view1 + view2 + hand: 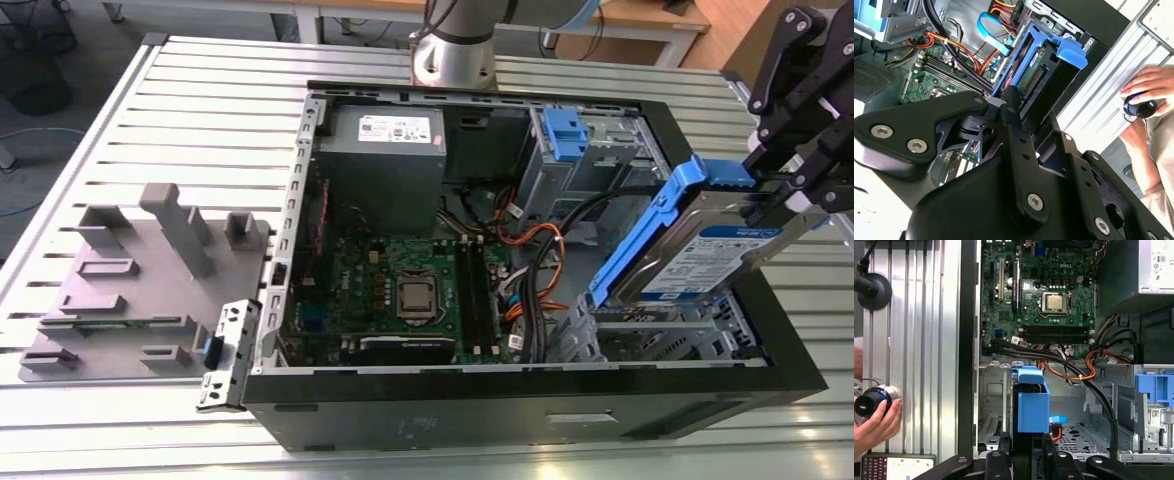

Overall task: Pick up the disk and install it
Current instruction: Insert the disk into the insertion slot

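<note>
Over on the exterior view's left, a grey plastic fixture [134, 270] with upright blocks lies on the slatted metal table [120, 110]. Just beside it stands the open computer case [534, 405], its side panel off. Inside it, the grey power supply [380, 140] sits at the far end and the green motherboard [400, 290] nearer, followed by a bundle of black, orange and red cables [534, 250]. Farther right, at the far end, is the grey drive cage [587, 160] with its blue handle.

On the right side, the gripper [785, 200] is clamped on the upper end of the disk [694, 255]. The disk hangs tilted in its blue carrier frame, label facing the exterior camera, with its lower end down in the case's near right bay. Whether it touches the metal there I cannot tell. In both wrist views the disk [1054, 55] [1033, 407] points down into that bay. A person's hand [876, 422] rests on a round black object [866, 405] outside the case.
</note>
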Motion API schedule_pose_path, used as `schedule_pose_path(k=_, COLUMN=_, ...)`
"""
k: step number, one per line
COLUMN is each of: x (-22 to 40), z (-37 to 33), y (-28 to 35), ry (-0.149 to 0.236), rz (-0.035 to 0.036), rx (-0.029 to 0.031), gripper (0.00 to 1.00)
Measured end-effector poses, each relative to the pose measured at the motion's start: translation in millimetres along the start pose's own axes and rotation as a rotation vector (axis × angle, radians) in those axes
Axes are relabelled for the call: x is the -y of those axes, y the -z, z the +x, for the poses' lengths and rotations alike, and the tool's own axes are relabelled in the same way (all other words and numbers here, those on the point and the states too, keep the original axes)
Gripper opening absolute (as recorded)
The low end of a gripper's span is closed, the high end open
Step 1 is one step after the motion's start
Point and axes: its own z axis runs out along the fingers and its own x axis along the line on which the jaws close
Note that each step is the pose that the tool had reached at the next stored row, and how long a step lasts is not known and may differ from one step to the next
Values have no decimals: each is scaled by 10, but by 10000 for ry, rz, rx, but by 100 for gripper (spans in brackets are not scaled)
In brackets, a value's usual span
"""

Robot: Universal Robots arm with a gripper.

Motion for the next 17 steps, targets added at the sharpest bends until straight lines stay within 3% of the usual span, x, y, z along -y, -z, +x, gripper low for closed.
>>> schedule_pose_path(k=17, x=6, z=21, y=-53, ry=-60, rz=0, rx=2, gripper=35)
